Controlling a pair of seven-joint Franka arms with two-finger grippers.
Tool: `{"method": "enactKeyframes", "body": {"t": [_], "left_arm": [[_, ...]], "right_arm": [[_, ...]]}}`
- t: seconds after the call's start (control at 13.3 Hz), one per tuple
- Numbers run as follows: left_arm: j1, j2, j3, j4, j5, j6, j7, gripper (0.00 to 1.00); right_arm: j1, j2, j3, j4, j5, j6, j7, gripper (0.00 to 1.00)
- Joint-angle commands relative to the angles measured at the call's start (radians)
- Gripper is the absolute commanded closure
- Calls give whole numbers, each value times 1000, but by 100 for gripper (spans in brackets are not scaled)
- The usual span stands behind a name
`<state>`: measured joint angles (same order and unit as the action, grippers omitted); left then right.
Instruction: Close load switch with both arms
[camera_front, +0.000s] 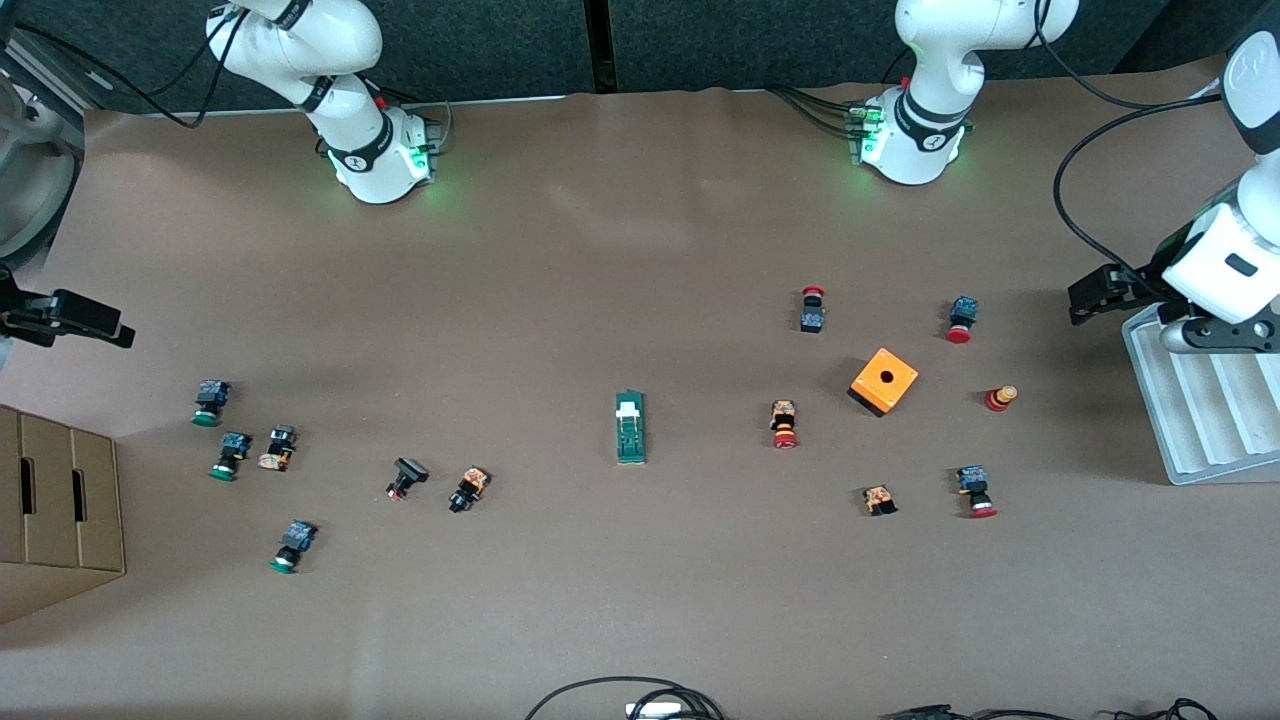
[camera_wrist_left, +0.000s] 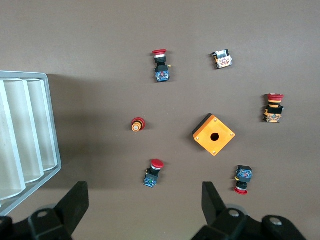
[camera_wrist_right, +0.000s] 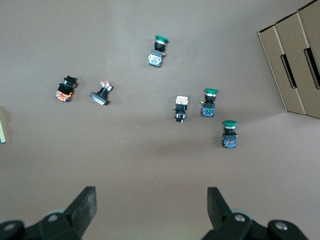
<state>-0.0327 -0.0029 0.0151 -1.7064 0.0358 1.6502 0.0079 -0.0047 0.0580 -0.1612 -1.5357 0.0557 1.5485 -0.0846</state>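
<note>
Green load switch lies alone mid-table on bare brown paper; left hand and right hand hang wide-open at opposite table ends.

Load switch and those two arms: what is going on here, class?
Nothing is being handled yet. The load switch lies untouched mid-table among scattered push-buttons. The left end effector hangs open by the tray, and the right end effector hangs open near the cardboard box. Both arms wait, well apart from the switch.
</note>
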Motion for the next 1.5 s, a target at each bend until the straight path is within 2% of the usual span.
{"method": "enactKeyframes", "body": {"t": [0.0, 0.23, 0.83, 1.43], "left_arm": [[-10, 6, -20, 27, -14, -18, -32, 0], [-10, 0, -67, 28, -14, -20, -129, 0], [-10, 9, -296, 64, -13, -4, -442, 0], [-12, 70, -509, 60, 10, 137, -784, 0]], "right_arm": [[9, 2, -1, 5, -20, 10, -4, 0], [8, 3, -1, 5, -20, 12, -3, 0], [8, 3, -1, 5, -22, 12, -3, 0], [8, 3, -1, 6, -22, 12, -4, 0]]}}
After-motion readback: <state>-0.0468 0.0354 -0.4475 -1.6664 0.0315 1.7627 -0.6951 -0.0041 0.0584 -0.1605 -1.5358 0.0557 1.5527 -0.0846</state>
